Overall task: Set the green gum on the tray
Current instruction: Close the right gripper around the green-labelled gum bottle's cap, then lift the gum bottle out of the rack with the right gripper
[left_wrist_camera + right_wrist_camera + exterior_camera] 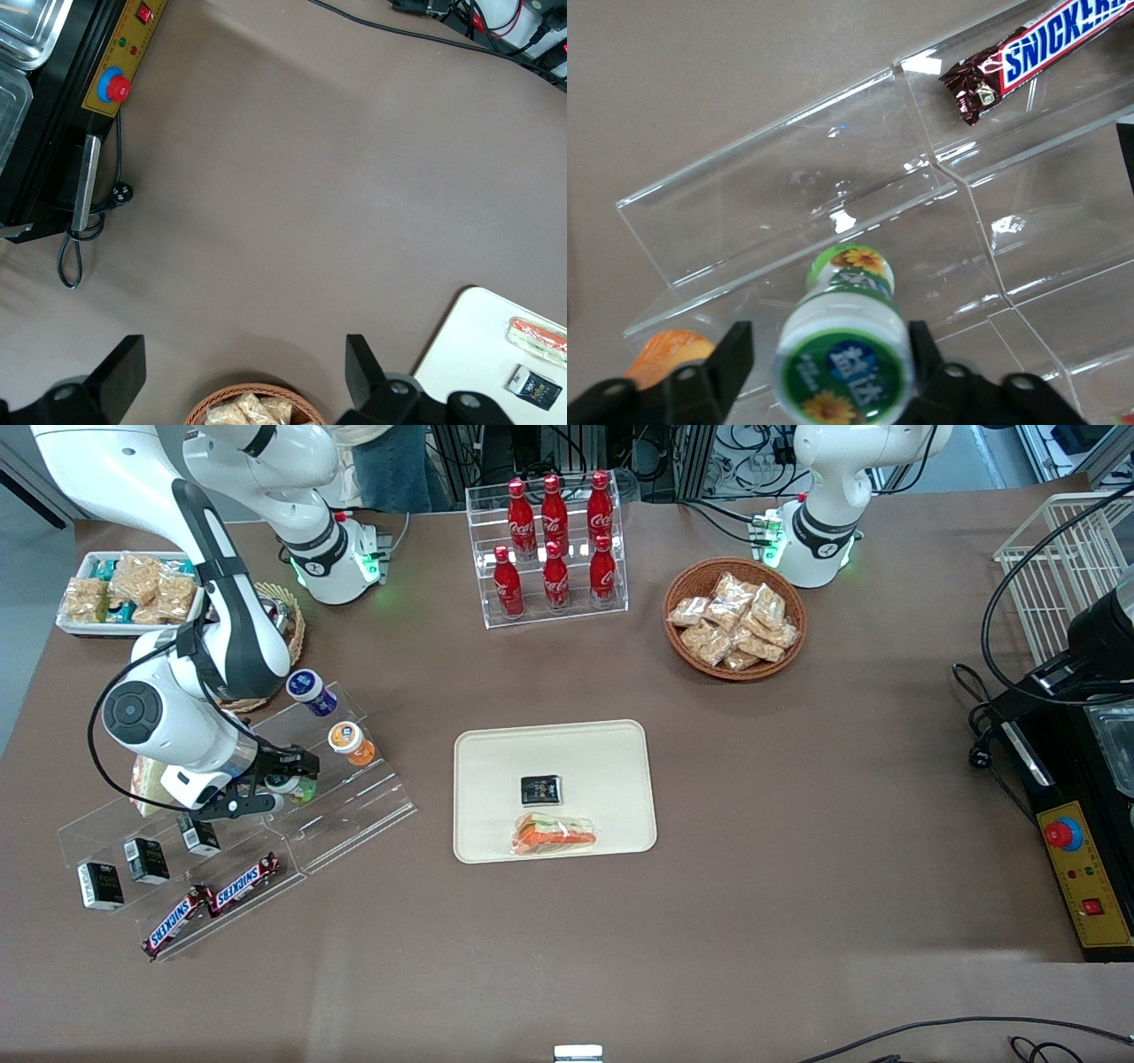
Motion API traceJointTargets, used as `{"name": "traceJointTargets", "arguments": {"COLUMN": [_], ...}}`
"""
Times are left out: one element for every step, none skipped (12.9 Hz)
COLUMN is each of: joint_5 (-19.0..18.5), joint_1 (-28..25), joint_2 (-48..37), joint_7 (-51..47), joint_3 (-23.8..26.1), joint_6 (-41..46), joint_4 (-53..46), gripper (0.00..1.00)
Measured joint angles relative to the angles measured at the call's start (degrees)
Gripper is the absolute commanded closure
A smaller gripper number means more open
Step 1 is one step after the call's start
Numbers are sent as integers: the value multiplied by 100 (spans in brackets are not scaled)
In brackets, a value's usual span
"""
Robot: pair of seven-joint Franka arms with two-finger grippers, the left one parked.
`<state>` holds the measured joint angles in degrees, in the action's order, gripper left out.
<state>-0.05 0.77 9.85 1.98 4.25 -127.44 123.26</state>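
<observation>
Currently the gripper [276, 786] is at the clear acrylic tiered stand [354, 815], near the working arm's end of the tabletop [797, 824], with its two fingers [726, 359] spread on either side of the green gum [846, 354]. One finger appears to touch the lid; a narrow gap shows at the other, so the grasp is not closed. The green gum lies on a middle step of the stand, its green-and-white lid facing the wrist camera.

Three gum bottles are visible on the stand: the green gum, one orange-lidded bottle [351, 742] beside it on the same step, and one blue-lidded bottle [309, 690] farther still from the front camera. Two Snickers bars [213, 903] lie end to end on the lowest step, and three small black boxes [146, 861] stand on the step above them.

The tray [478, 841] sits well apart from the stand, near the centre of the tabletop. It carries two items: one small black packet [540, 789] and one clear-wrapped orange snack [554, 835], the latter nearer the front camera.

Toward the tabletop's edge farthest from the front camera, six red Coca-Cola bottles [555, 540] stand in a clear rack, and one wicker basket [682, 589] holds snack packets.
</observation>
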Motion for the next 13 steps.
{"name": "traceJointTargets", "arguments": {"joint_5": [0,0,0,0,0,0,0,0,0,0,0,0,0], "joint_1": [0,0,0,0,0,0,0,0,0,0,0,0,0], "joint_2": [0,1,1,1,1,1,1,1,-1,-8,-22,-49,-92], "joint_7": [5,33,75,105,137,153,162,165,166,167,168,169,171], "joint_3": [-1,-1,-1,-1,-1,-1,-1,-1,-1,-1,-1,-1,-1], "joint_6": [0,0,0,0,0,-1,-1,-1,-5,-11,-11,18,146], "joint_4": [0,0,0,0,0,0,0,-2,-9,-33,-82,-156,-269], "gripper": [53,55,60,61,61,61,60,60,60,60,61,61,60]}}
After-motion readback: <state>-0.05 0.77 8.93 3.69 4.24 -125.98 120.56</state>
